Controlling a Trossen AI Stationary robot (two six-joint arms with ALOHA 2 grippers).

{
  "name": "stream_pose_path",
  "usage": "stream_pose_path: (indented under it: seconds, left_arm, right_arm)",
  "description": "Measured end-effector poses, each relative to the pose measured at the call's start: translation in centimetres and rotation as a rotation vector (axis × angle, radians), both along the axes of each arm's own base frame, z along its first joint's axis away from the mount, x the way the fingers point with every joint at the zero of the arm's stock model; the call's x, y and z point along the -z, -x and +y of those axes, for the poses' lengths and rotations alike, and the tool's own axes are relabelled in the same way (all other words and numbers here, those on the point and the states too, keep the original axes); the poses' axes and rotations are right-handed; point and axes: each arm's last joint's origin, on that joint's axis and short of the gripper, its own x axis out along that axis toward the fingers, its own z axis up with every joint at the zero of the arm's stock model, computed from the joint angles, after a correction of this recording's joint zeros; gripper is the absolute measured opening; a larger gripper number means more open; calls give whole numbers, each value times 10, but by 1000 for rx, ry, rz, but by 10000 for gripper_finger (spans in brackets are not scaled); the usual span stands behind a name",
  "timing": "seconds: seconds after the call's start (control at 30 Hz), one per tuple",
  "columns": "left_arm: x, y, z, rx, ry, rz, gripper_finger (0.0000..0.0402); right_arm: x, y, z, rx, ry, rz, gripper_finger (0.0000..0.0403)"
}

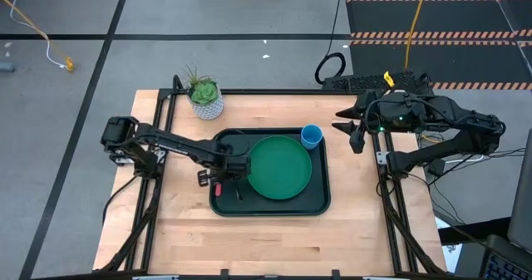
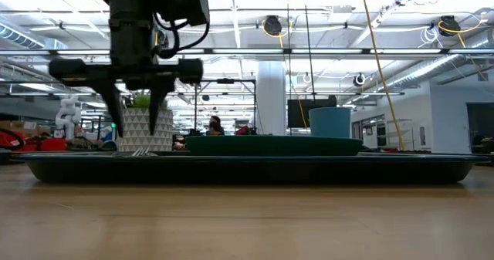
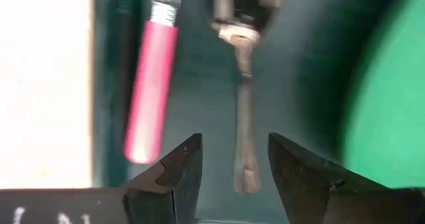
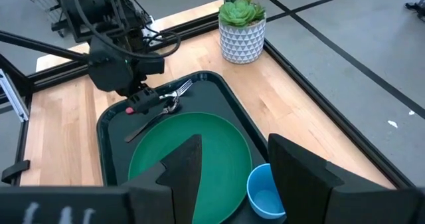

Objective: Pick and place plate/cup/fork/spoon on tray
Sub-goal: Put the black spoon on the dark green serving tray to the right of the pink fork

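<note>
The dark tray (image 1: 324, 205) lies mid-table. The green plate (image 1: 279, 167) lies flat in it, and the light-blue cup (image 1: 311, 135) stands upright in its far right corner. The pink-handled fork (image 3: 151, 84) and the silver spoon (image 3: 244, 117) lie side by side on the tray's floor left of the plate. My left gripper (image 3: 234, 164) is open and points down just above the tray, one finger on each side of the spoon's handle end, apart from it. My right gripper (image 1: 351, 130) is open and empty, raised over the table's right side.
A white patterned pot with a green plant (image 1: 205, 97) stands at the table's far edge, left of the tray's far left corner. Bare wood lies in front of the tray and to its left and right. Black frame rails run along both sides of the table.
</note>
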Motion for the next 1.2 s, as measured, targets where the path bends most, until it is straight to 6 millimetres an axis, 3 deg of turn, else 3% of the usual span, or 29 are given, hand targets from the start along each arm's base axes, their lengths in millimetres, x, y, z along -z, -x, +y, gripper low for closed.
stream_pose_path:
  seconds: [0.17, 0.67, 1.2]
  left_arm:
    - [2, 0, 1, -5, -28, 3, 172]
    - [36, -15, 4, -22, -29, 60, 172]
    - [41, -15, 9, 6, -16, 81, 172]
  right_arm:
    - [1, -1, 0, 3, -3, 3, 167]
    - [1, -1, 0, 15, -24, 3, 167]
    - [1, 0, 0, 14, -23, 6, 167]
